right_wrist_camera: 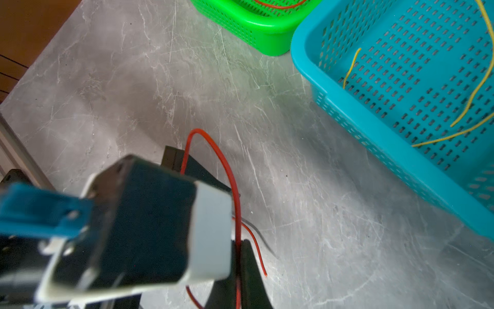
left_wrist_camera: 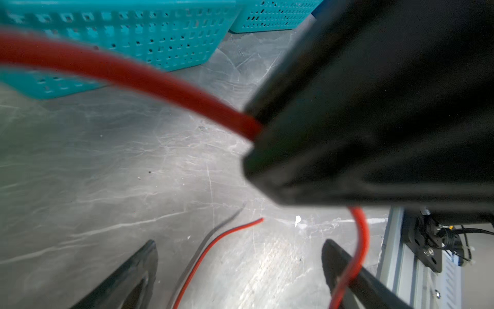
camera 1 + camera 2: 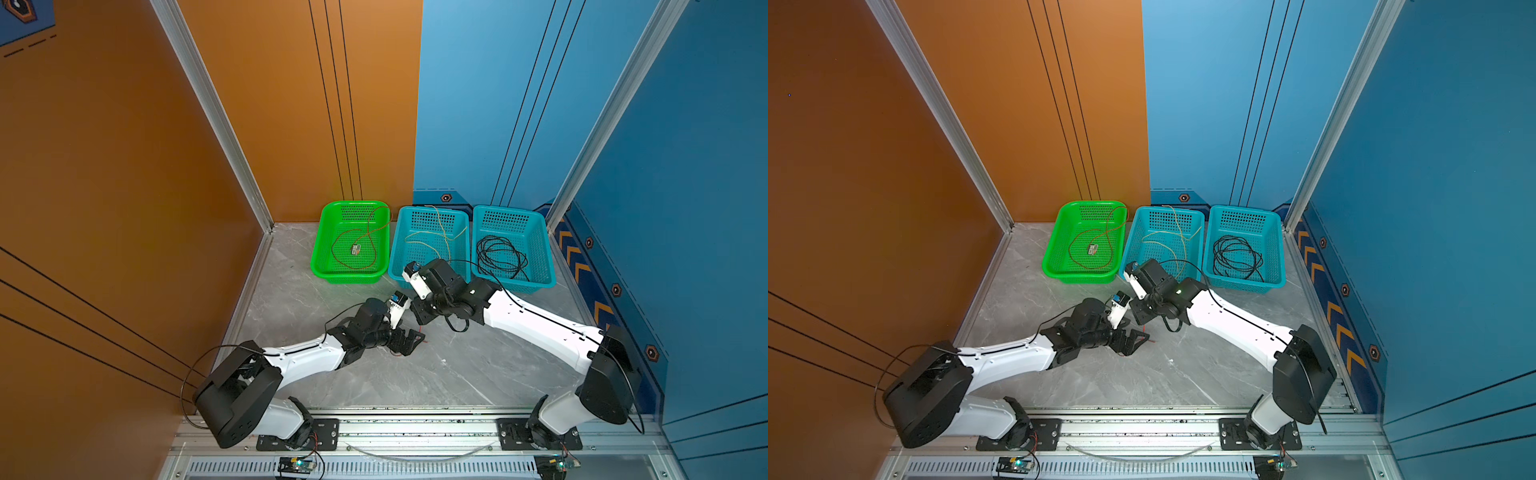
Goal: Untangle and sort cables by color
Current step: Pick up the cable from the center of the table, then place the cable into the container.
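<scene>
**Right hand pinching the red cable, left hand spread beside it**

I see my right hand (image 2: 254, 133) closed on the red cable (image 2: 133, 71), low over the grey surface (image 3: 436, 374) in front of the baskets. The cable arches away from the grip, and one end hangs above the surface. My left hand (image 2: 239, 242) is wide open, with the cable draped against one finger (image 2: 331, 254). A second red cable (image 3: 353, 268) loops in the green basket (image 3: 345, 277). A yellow cable (image 3: 428, 234) lies in the middle teal basket (image 3: 415, 216). The black cables (image 3: 482, 255) are coiled in the right teal basket (image 3: 505, 218).
</scene>
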Motion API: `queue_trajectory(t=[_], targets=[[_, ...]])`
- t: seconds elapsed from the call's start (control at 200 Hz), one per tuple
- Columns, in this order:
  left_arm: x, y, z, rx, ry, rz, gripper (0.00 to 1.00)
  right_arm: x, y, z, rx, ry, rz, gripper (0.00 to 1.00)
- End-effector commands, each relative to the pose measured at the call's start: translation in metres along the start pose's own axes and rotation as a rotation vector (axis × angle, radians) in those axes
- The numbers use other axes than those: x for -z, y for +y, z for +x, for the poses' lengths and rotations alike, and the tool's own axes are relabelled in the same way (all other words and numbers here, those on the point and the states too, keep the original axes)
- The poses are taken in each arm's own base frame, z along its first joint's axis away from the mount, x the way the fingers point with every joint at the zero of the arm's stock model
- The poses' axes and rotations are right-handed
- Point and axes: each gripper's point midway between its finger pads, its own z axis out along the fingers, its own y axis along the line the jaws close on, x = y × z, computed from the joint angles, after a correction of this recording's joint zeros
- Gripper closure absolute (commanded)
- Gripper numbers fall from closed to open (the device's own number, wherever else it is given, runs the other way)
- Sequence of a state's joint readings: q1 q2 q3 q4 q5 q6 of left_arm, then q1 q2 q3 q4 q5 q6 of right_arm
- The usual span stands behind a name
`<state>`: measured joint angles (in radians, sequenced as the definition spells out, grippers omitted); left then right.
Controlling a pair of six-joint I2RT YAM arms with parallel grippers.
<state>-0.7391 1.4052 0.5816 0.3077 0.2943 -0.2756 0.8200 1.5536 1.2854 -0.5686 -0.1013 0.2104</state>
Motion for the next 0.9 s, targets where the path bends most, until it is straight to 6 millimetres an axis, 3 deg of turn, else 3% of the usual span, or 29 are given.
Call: queue_trajectory(t=[0.0,0.035,0.2,0.476,0.676,0.726,0.896], targets=[[-0.007,-0.028,-0.014,-0.080,-0.035,0.117,0.10,0.022,0.009,-0.014,-0.010,-0.052,-0.032,1.00],[-0.009,-0.030,-0.013,-0.082,-0.035,0.132,0.12,0.025,0.008,-0.017,-0.015,-0.055,-0.035,1.00],[-0.018,-0.032,-0.003,-0.085,-0.001,0.168,0.50,0.048,0.002,-0.031,-0.028,-0.102,-0.023,1.00],[-0.015,-0.042,0.004,-0.080,-0.005,0.231,0.80,0.085,-0.018,-0.052,-0.087,-0.181,-0.003,1.00],[-0.005,-0.045,0.000,-0.084,-0.047,0.249,0.89,0.105,-0.019,-0.058,-0.096,-0.225,-0.016,1.00],[-0.004,-0.044,-0.001,-0.078,-0.049,0.251,1.00,0.111,-0.032,-0.062,-0.121,-0.243,0.004,1.00],[0.009,-0.052,-0.014,-0.070,-0.083,0.281,1.00,0.111,-0.039,-0.061,-0.126,-0.238,0.023,1.00]])
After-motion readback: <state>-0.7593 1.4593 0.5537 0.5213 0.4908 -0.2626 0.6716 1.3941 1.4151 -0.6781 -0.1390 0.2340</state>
